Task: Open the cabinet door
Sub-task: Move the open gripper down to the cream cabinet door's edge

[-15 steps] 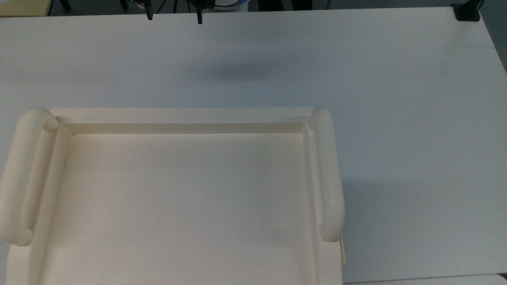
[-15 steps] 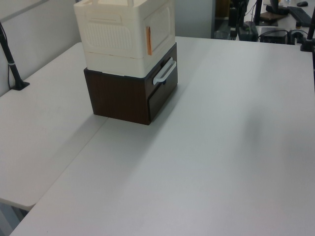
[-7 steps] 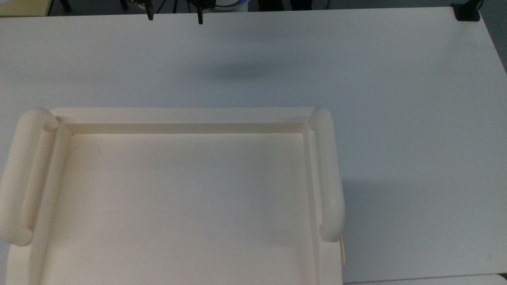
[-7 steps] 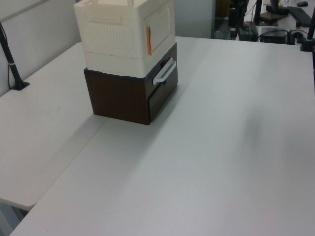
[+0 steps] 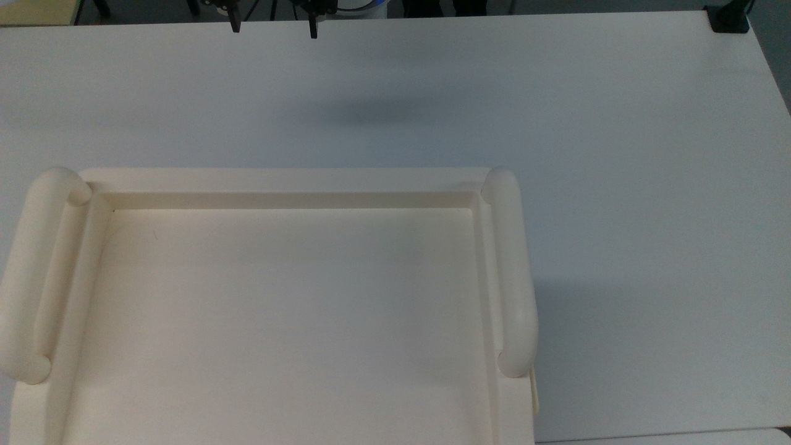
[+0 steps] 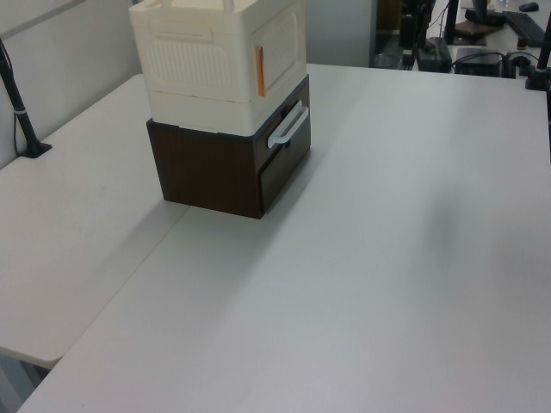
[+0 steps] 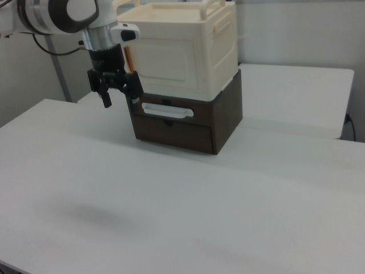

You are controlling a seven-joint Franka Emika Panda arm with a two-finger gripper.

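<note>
One cream plastic cabinet (image 7: 182,48) stands stacked on one dark brown wooden drawer box (image 7: 188,123), and the pair rests on one wide white table (image 7: 188,211). The cabinet has one door: the cabinet door (image 7: 161,60), a thin flat cream panel, sits flush and closed on the front face, with a narrow copper-coloured strip (image 6: 260,71) along one upright edge. The drawer box carries one pale bar handle (image 6: 287,126) across its front. On the cabinet's recessed top (image 5: 278,321) lie two rounded cream tube rails, one along the top view's left (image 5: 31,278) and one along the top view's right (image 5: 513,278).

One black two-finger gripper (image 7: 121,97) hangs in the air in front of the stack, above the table and touching nothing. In the right view it overlaps the door's left edge, level with the lower part of the door and the top of the drawer box, though how near it stands to the door cannot be told. In the top view the gripper (image 5: 273,28) shows at the table's far edge, well apart from the cabinet. Its two fingers (image 7: 106,98) are spread apart and point straight down, with nothing between them.

One white and grey arm (image 7: 63,14) reaches in from the right view's upper left, its wrist turned downward above the gripper.
</note>
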